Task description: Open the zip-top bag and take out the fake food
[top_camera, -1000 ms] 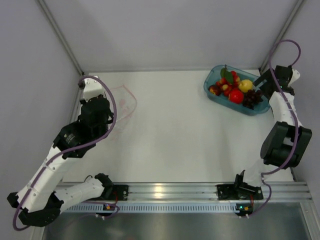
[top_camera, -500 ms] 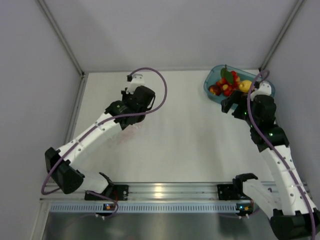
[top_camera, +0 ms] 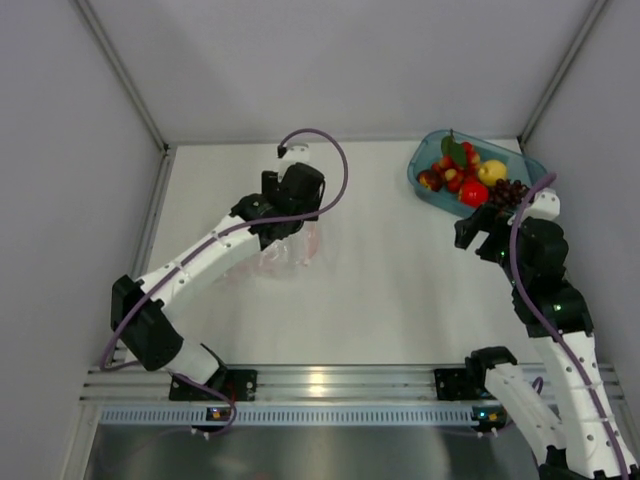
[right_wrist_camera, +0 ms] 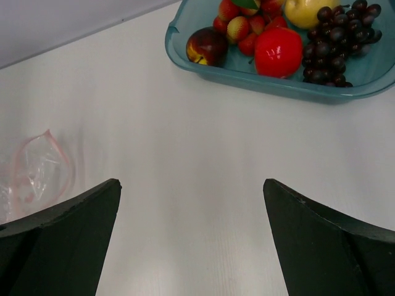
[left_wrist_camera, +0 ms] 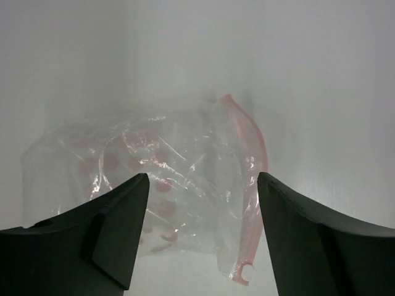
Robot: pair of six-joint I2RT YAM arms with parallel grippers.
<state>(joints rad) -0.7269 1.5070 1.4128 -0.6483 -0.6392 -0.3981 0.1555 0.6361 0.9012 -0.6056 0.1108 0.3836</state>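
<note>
The zip-top bag [left_wrist_camera: 166, 179] lies crumpled on the white table, its pink zip strip [left_wrist_camera: 252, 166] curving down the right side. Faint red marks show through the clear plastic. My left gripper [left_wrist_camera: 202, 179] hovers open over it, one finger on each side, not touching it. From above, the bag [top_camera: 287, 255] pokes out under the left wrist. The fake food sits in a teal tub [top_camera: 415, 180]: a red apple [top_camera: 472, 192], a lemon [top_camera: 491, 171] and grapes [top_camera: 507, 193]. My right gripper [right_wrist_camera: 191, 182] is open over bare table, near the tub [right_wrist_camera: 259, 77].
The right wrist view shows the bag [right_wrist_camera: 37, 169] far to the left. Grey walls close the table at the back and on both sides. The arms' mounting rail [top_camera: 330, 385] runs along the near edge.
The left arm swept from the far-left corner toward the middle, and the bag shifted right with it. Its jaws went from shut to open. The right arm pulled back from beside the tub.
</note>
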